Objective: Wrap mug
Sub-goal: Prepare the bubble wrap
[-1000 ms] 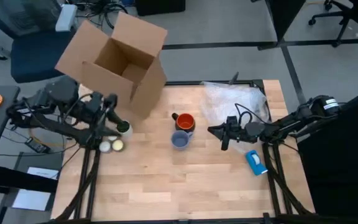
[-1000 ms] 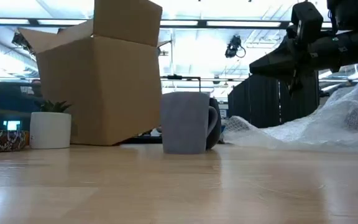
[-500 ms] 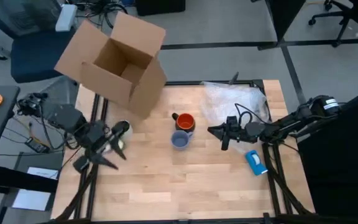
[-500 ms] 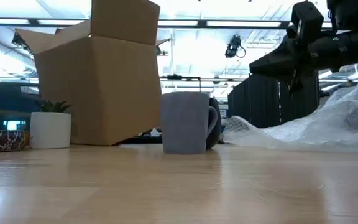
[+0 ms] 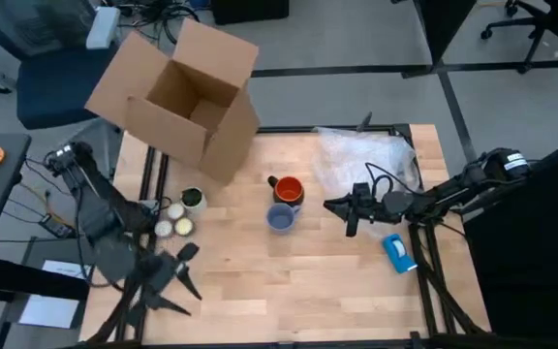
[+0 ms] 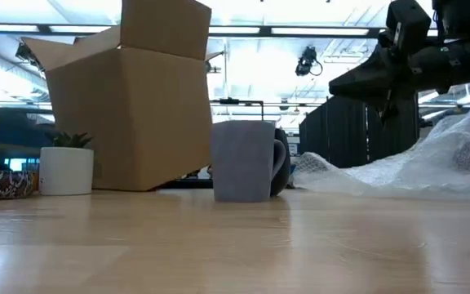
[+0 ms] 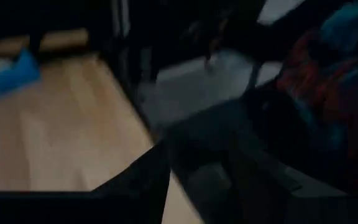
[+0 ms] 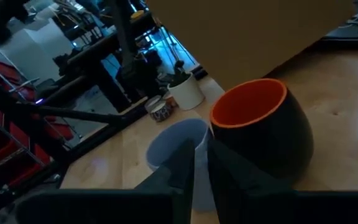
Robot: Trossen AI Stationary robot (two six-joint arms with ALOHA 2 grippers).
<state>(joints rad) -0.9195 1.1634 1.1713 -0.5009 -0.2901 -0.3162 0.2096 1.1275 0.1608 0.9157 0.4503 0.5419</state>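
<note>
Right fingers (image 5: 349, 215) hover nearly closed beside mug (image 5: 288, 189); left fingers' state unclear

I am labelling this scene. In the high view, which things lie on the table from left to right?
Left gripper → small round containers → cardboard box → orange mug above grey-blue mug, same column → right gripper → bubble wrap → blue item.

My fingers (image 8: 194, 168) are dark. The mug (image 5: 288, 189) is bright orange inside, dark outside; the cup (image 5: 280, 218) beside it is grey-blue. The cardboard box (image 5: 177, 97) is plain brown, the counter (image 5: 289, 281) pale striped wood, the bubble wrap (image 5: 361, 155) clear-white.
</note>
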